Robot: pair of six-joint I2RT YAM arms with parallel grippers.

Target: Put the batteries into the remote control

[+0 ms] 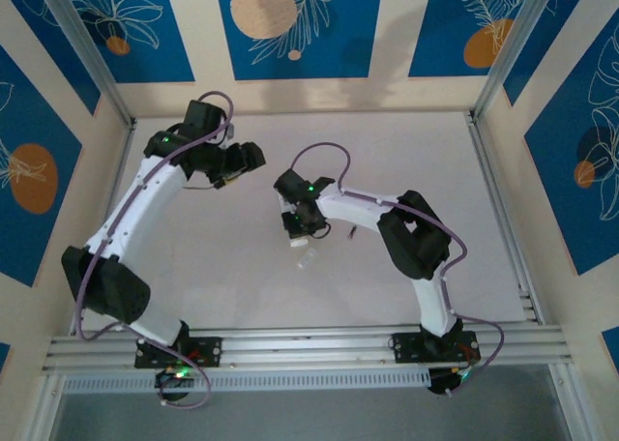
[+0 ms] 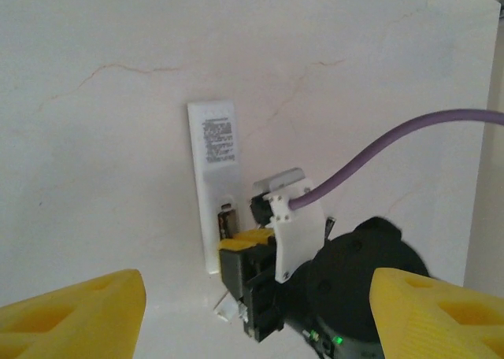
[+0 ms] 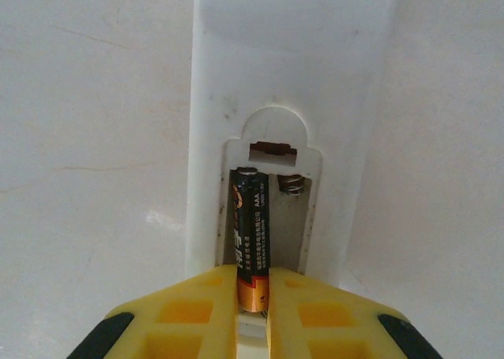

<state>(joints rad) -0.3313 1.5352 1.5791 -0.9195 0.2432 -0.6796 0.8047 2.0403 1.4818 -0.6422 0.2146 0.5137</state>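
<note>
an aaa battery (image 3: 250,225) is gripped by the right gripper (image 3: 253,296) and set into the compartment (image 3: 313,160) of the remote control (image 3: 291,60) just ahead of it, the spring-ended slot (image 3: 290,221) beside it is yet to be filled, and the left gripper (image 2: 256,316) is held open.

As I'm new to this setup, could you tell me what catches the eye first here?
A dark battery pinched between the right gripper's yellow fingers stands out in the right wrist view, reaching into one slot of the white remote's open compartment. The slot beside it holds only a spring. From above, the right gripper hangs near the middle of the pale table.
</note>
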